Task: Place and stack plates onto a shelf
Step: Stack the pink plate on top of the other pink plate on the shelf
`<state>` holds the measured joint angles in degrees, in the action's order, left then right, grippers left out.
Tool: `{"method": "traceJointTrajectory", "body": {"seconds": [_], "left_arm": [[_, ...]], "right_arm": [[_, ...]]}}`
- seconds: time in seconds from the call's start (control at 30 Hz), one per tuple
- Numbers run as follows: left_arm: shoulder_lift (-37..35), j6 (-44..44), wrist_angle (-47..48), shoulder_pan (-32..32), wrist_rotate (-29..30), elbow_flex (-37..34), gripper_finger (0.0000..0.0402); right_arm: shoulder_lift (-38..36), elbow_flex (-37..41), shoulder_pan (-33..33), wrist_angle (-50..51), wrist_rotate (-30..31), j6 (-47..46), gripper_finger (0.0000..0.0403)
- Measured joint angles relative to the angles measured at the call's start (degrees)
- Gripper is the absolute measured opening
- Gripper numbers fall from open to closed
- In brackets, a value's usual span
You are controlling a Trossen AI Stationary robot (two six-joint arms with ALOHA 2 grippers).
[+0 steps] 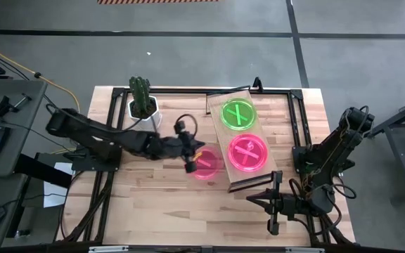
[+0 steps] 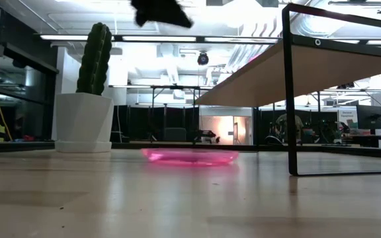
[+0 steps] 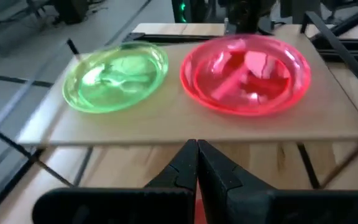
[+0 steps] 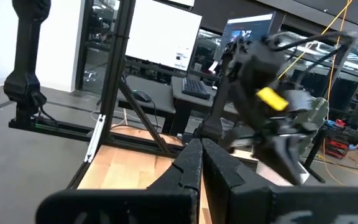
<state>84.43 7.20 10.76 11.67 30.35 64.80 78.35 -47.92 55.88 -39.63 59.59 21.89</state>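
Open bench up front, crowded toward the back

Bare bench [image 1: 160,204] in front of the shelf [image 1: 216,105]; its black rail [image 2: 288,92], the cactus pot [image 1: 145,107] and a pink plate [image 1: 207,164] on the bench block the rest.

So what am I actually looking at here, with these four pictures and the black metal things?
It is a two-armed robot at a wooden table. One picture looks straight down, one sits at tabletop height, and two come from cameras on the wrists. The left gripper hangs over a pink plate on the table, its jaws shut and, as far as I can see, holding nothing. The right gripper waits near the table's edge, also shut. On the raised shelf sit a green plate and another pink plate, side by side. The cactus pot is just decoration.
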Motion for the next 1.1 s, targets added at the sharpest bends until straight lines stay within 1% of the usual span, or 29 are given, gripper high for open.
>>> {"method": "traceJointTrajectory", "body": {"seconds": [0.1, 0.2, 0.3, 0.4, 0.47, 0.53, 0.7, 0.83, 0.97, 1.1], "left_arm": [[-3.1, 2.8, -2.1, 1.2, 1.2, -6.4, 0.0], [-4.0, 8.0, -9.3, 1.3, 1.3, -14.7, 0.0001], [-3.1, 14.1, -18.0, 1.1, -1.3, -23.2, 0.0001], [-1.5, 20.6, -26.7, 0.9, -1.5, -30.2, 0.0005], [-0.4, 24.4, -30.6, 0.4, -1.2, -33.4, 0.0015], [0.8, 27.9, -31.5, -0.2, -1.1, -35.6, 0.0031], [5.0, 34.0, -31.8, -2.0, -0.6, -36.9, 0.0084], [9.9, 37.6, -32.2, -3.2, -1.9, -35.2, 0.0124], [13.9, 39.2, -32.1, -3.9, -3.1, -33.3, 0.0149], [16.2, 39.7, -32.4, -4.2, -3.8, -31.5, 0.016]], "right_arm": [[0.0, 0.0, 0.0, -0.1, 0.0, -0.2, 0.0], [0.0, 0.0, -0.1, -0.4, 0.0, -0.4, 0.0], [0.0, 0.0, -0.4, -0.6, 0.0, -0.4, 0.0], [0.0, 0.0, -1.1, -0.5, 0.0, -0.4, 0.0], [0.0, 0.0, -1.9, -0.5, 0.0, -0.6, 0.0], [0.0, 0.0, -2.7, -0.3, -0.1, -1.3, 0.0], [0.0, 0.0, -4.6, 1.7, -0.2, -3.9, 0.0], [0.0, 0.0, -5.0, 1.9, -0.2, -4.0, 0.0], [0.0, 0.0, -5.0, 1.9, -0.3, -4.0, 0.0], [0.0, 0.0, -5.0, 2.4, -0.3, -5.4, 0.0]]}}
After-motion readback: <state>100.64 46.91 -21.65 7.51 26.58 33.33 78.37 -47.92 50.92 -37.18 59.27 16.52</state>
